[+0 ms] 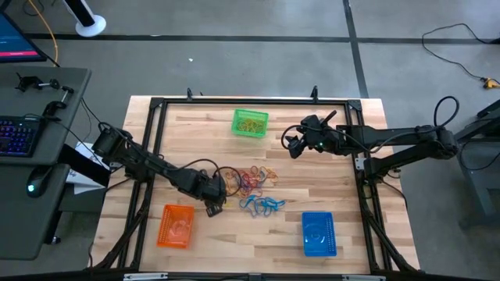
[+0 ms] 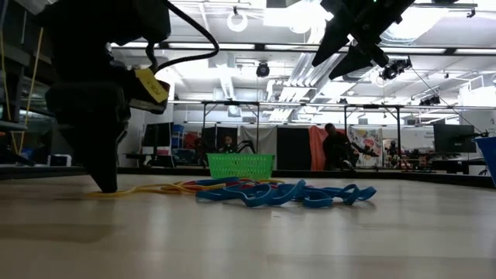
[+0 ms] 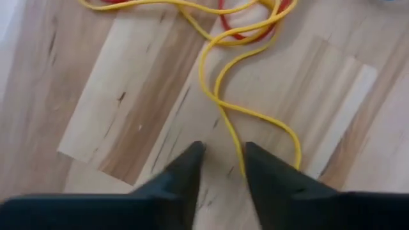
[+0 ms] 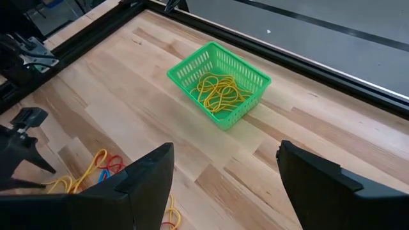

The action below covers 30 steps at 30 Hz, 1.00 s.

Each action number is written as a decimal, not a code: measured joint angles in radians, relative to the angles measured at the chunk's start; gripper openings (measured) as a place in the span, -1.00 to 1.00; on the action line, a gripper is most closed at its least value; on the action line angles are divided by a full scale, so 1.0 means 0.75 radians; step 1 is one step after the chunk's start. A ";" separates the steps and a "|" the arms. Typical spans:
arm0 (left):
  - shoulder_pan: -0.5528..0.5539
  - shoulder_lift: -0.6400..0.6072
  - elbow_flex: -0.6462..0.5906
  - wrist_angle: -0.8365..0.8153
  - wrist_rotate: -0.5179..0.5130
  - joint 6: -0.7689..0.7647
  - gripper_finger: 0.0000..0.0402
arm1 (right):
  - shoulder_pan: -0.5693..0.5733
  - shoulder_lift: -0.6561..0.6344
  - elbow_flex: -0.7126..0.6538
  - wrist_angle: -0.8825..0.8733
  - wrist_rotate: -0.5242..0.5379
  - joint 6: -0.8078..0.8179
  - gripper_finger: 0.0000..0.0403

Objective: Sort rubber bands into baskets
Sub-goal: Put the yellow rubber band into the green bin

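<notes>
A loose pile of yellow, red and blue rubber bands (image 1: 254,185) lies at the table's middle, with blue ones (image 2: 287,194) nearest the front. The green basket (image 1: 250,122), holding yellow bands (image 4: 219,89), stands at the far middle. The orange basket (image 1: 176,226) is near left and the blue basket (image 1: 318,232) near right. My left gripper (image 3: 225,150) points down at the pile's left edge, its tips low at the table (image 2: 105,186) and narrowly apart around a yellow band's loop end (image 3: 255,118). My right gripper (image 4: 223,172) hangs open high above the table, right of the green basket. My left gripper comes from above, pointing down. One strand of the yellow band's loop end (image 3: 239,148) runs between the two fingers, along the inner side of one finger (image 3: 268,176). The other strand passes outside that finger. Whether the fingers touch the band, I cannot tell.
A black metal frame (image 1: 156,105) borders the wooden table. A desk with a keyboard (image 1: 16,136) stands to the left. Bare wood lies between the baskets at the front. People show in the room behind (image 2: 335,147).
</notes>
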 joint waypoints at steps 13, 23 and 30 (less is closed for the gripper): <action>0.084 -0.160 0.090 -0.243 0.161 0.140 -1.00 | 0.000 0.000 0.000 0.002 0.006 -0.009 0.32; 0.240 -0.427 0.345 -0.634 0.111 0.393 -1.00 | 0.000 -0.001 0.000 0.013 0.011 -0.010 0.32; 0.349 -0.438 0.593 -0.826 0.104 0.575 -1.00 | 0.000 -0.001 0.000 0.020 0.013 -0.005 0.32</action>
